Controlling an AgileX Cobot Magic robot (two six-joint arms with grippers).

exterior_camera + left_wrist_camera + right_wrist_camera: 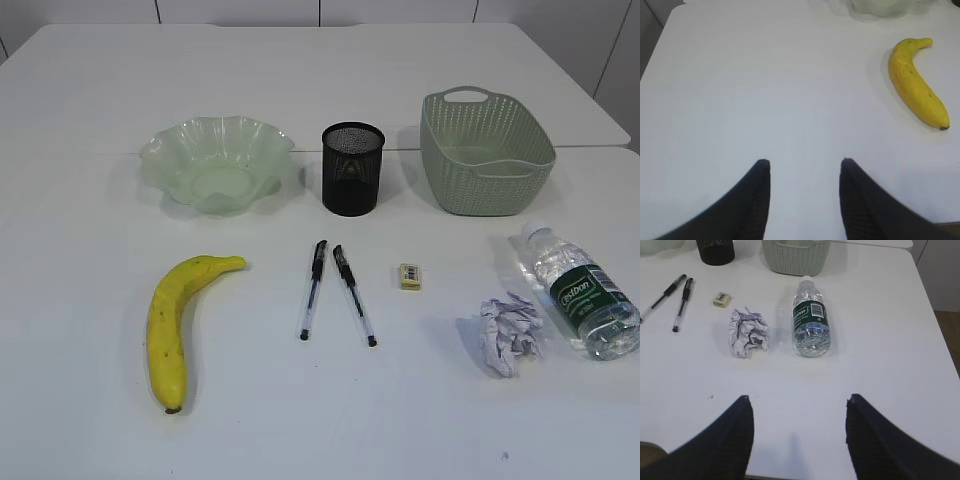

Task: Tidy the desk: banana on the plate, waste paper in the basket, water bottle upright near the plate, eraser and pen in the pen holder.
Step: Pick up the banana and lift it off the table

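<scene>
The banana lies on the white desk at front left, below the pale green wavy plate. Two pens lie side by side in the middle, with the small yellow eraser to their right. The black mesh pen holder stands at the back centre and the sage-green basket to its right. The crumpled waste paper and the water bottle, lying on its side, are at front right. My left gripper hovers open over bare desk, the banana far to its upper right. My right gripper is open and empty, nearer than the bottle and the paper.
A seam joins this table to a second one behind the plate and basket. In the right wrist view the desk's right edge runs well away from the bottle, and its near edge lies just under the gripper. Neither arm shows in the exterior view.
</scene>
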